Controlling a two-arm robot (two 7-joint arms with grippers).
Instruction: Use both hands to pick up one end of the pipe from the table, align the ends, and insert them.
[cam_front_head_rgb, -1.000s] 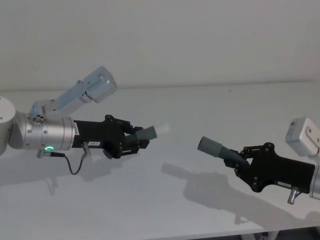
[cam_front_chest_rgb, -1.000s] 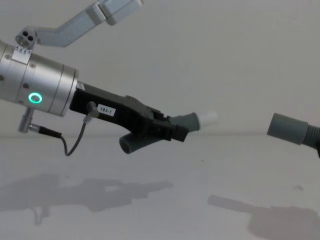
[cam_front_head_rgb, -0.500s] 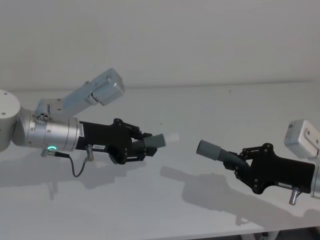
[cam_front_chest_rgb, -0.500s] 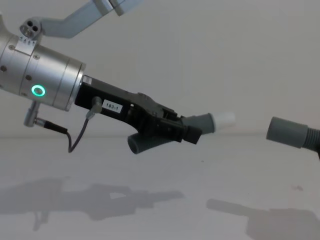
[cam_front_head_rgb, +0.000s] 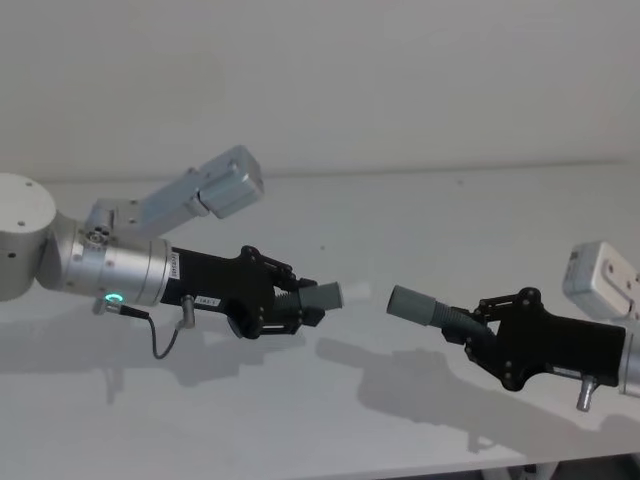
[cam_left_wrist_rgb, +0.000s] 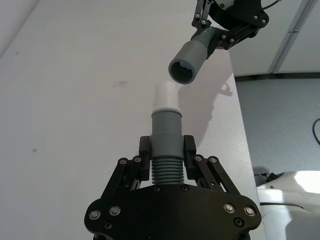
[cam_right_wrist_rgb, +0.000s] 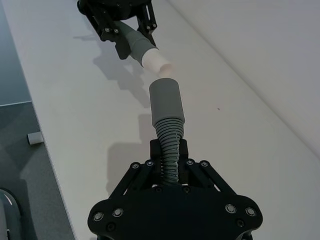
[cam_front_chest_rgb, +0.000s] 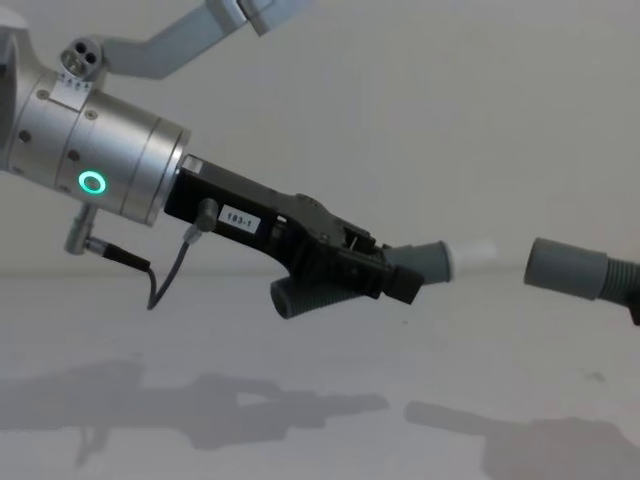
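In the head view, both halves of the pipe are up off the surface. The left claw is clamped on the spigot piece and the right claw on the sleeve piece. Their ends face each other across a short gap above the middle of the surface. To my eye the pick-up is done and the aligning is in hand. The very tip of the spigot piece is nearly lost here against the pale surface.

In the left wrist view, the claw grips the ribbed part just behind the cuff, and the white spigot stands clear beyond it. The open sleeve hangs near it without touching. Its mouth is turned a little aside from the spigot's line, not square to it.

In the right wrist view, that claw is closed on the ribbed hose with the sleeve pointing at the spigot. The tips are near but apart, and the two lines meet at a slight angle.

In the chest view, from the side, spigot and sleeve sit at about the same height with a clear gap between. The sleeve piece runs off the edge, so the right claw's hold can't be checked there.

Next, I'd say, the wrists need turning until both ends share one line, followed by a straight push. Pushed off-line, the spigot would likely catch on the sleeve's rim.
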